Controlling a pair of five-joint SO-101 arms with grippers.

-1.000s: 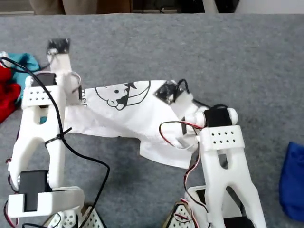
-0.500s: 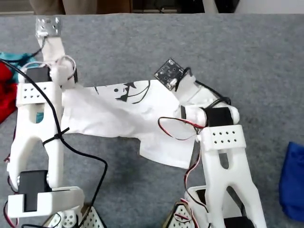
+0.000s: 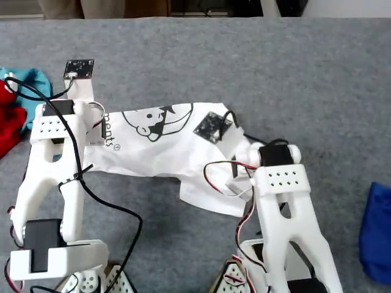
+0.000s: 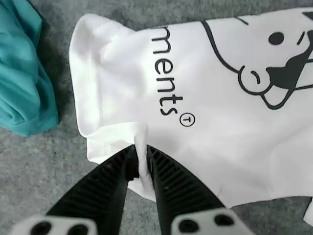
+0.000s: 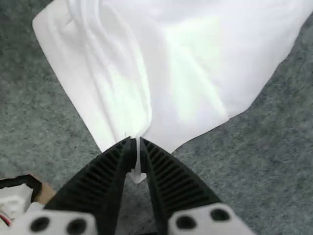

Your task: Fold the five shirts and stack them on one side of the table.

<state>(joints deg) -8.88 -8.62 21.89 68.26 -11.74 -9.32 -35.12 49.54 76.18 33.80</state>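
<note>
From the high view, the white cotton shirt with a black cartoon print (image 3: 159, 155) lies spread across the middle of the grey carpeted bench (image 3: 293, 73), stretched between the two arms. Each arm sits at one end of it, probably so the cloth stays taut and flat for a fold. A crumpled red cloth garment (image 3: 7, 125) and a bunched teal cloth garment (image 3: 33, 79) wait at the left edge, and a blue cloth garment (image 3: 377, 223) lies at the right, all well apart from the work (unfolded, by the look of them)

In the left wrist view, the left gripper (image 4: 141, 166) is closed almost completely, pinching a thin ridge of the white hem near the sleeve. The printed side faces up, and the teal garment lies just beside that sleeve

In the right wrist view, the right gripper (image 5: 135, 156) is likewise nearly closed on a gathered pleat at the shirt's corner. A small tab of fabric pokes out between its jaws, so the hold looks shallow and could slip if pulled hard
</note>
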